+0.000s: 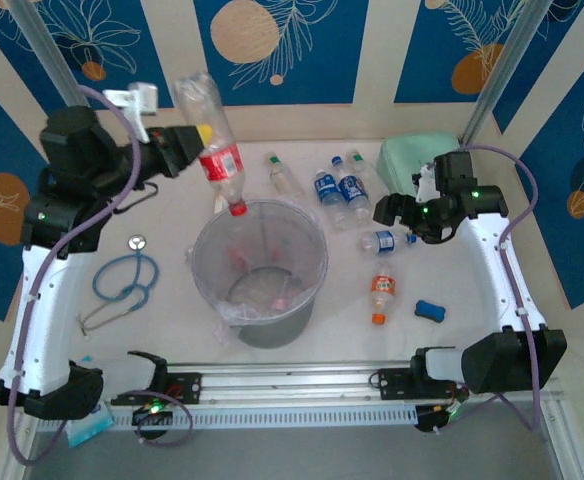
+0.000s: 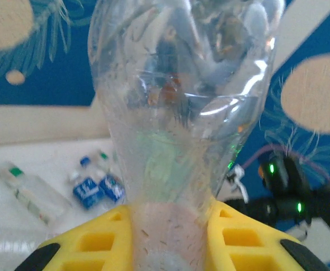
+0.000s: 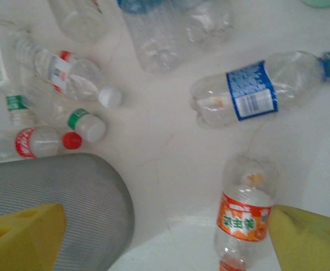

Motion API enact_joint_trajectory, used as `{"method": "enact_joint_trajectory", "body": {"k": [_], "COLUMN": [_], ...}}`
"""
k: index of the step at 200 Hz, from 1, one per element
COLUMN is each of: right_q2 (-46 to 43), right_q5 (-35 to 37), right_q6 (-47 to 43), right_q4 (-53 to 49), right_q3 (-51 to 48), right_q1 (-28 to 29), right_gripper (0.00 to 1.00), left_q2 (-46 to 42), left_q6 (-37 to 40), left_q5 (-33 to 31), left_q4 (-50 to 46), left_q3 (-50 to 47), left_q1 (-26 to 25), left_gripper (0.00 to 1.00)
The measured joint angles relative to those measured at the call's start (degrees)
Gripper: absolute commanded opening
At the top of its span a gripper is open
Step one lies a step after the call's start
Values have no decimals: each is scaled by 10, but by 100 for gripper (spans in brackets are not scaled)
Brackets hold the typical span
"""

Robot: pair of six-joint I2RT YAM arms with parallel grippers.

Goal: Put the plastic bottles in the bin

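Pinching the clear red-labelled plastic bottle cap-down, my left gripper hangs it over the eleven o'clock rim of the round grey bag-lined bin. I'd shift it toward centre before releasing. My right gripper hovers spread at three o'clock.

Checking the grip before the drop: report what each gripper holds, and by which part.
The left gripper holds the red-labelled bottle, cap down, by its clear body above the label. The right gripper is open, holding nothing.
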Motion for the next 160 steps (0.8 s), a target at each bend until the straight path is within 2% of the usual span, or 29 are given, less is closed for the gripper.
{"method": "enact_joint_trajectory", "body": {"k": [40, 77, 121, 160], "right_q2": [4, -1, -2, 3], "right_q5": [27, 31, 39, 69], "right_q6": [-13, -21, -25, -19], "right_q4": [-16, -12, -9, 2], "right_q3": [0, -16, -30, -44], "right_q1": [-1, -13, -21, -20], "right_gripper": [94, 95, 97, 99], "left_q2": [-2, 6, 53, 71], "left_q6": [69, 111, 123, 122], "left_q5": [-90, -197, -301, -341], "left_q4": [-81, -153, -212, -220], "left_q3": [-40, -68, -96, -159], "left_q1": [-148, -242, -311, -329], "left_gripper": [0, 0, 0, 0]}}
